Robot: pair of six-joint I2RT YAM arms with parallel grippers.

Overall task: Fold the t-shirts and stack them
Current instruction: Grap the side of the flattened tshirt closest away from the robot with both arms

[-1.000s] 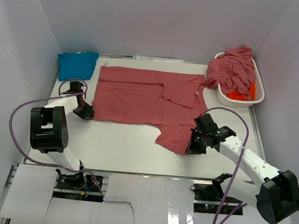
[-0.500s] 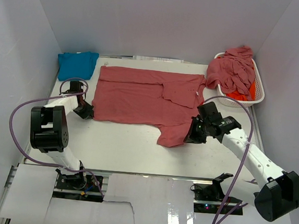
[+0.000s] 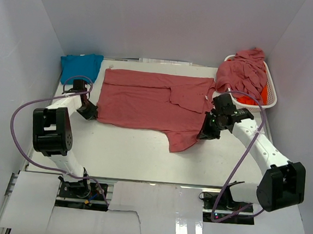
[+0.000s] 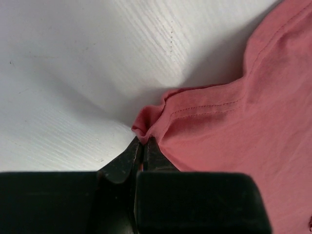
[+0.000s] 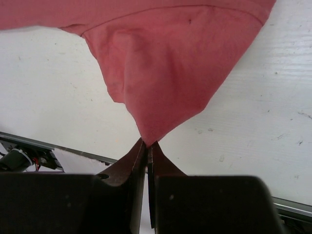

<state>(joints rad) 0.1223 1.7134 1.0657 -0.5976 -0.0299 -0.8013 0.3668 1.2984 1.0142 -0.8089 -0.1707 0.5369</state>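
Centre: dusty rose-red cotton t-shirt (image 3: 147, 100) spread flat across the middle of the white bench (image 3: 125, 155), one sleeve folded in over its body
Left side: left gripper (image 4: 143, 148) low on the bench, jaws pressed together on a small bunched bit of hem at the shirt's near-left corner
Right side: right gripper (image 5: 147, 146) pinched tight on the tip of the shirt's near-right flap, cloth drawn into a taut cone from the pinch
Far-left corner: turquoise blue t-shirt (image 3: 79, 67) in a compact pile, just apart from the red one
Far right: white slatted plastic basket (image 3: 272, 97), heaped rose-red shirts (image 3: 242, 72) spilling over its rim, bright orange shirt (image 3: 252, 99) showing beneath them
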